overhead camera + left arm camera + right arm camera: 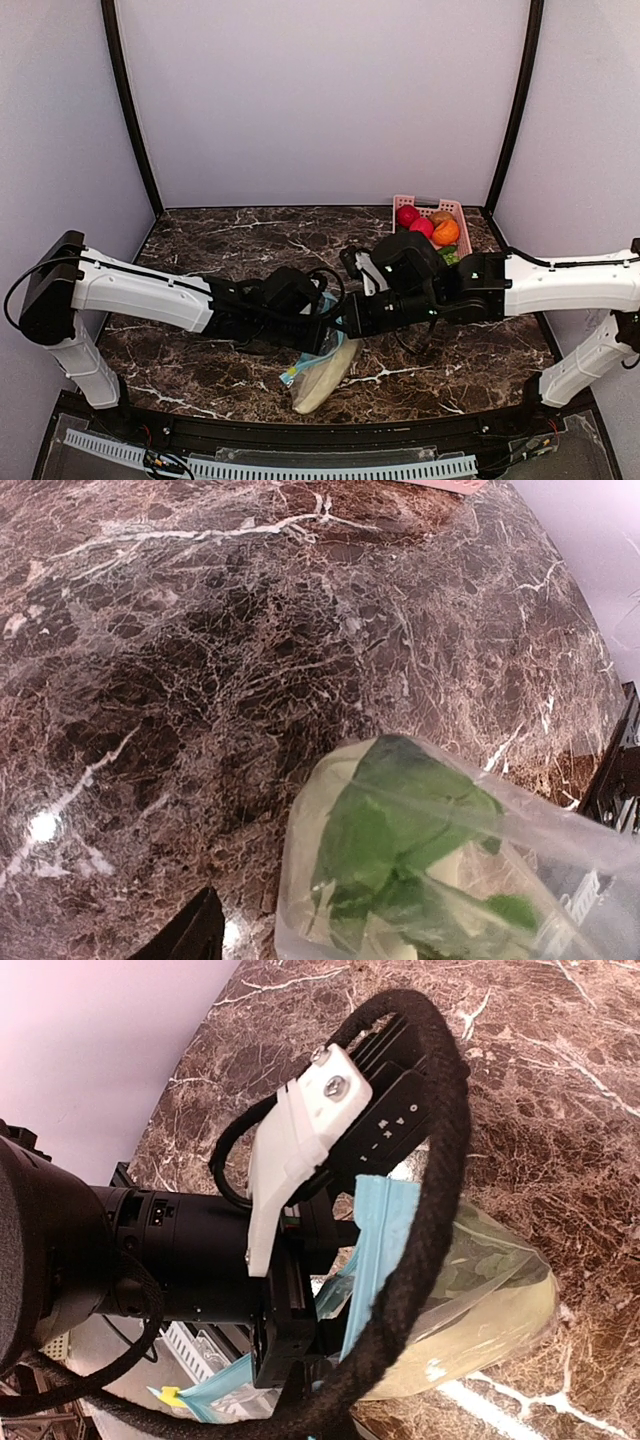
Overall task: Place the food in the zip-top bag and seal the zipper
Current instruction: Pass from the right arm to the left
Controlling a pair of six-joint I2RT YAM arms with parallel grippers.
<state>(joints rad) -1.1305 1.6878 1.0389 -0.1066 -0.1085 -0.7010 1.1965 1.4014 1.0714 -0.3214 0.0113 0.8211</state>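
We're judging this as the sealing step. The zip-top bag (318, 372) is hanging above the marble table (200, 240) near its front edge, under both grippers, holding a smooth pale gourd (475, 1340) and a crinkly leafy green (400, 820). The right gripper (352, 325) is clenching, but we can't tell on what. The left gripper (322, 328) is standing wide, grasp unclear. The thin teal zipper (385, 1240) is looking rumpled. We're advising flattening it, then pinching along it end to end, since the film is looking slippery.
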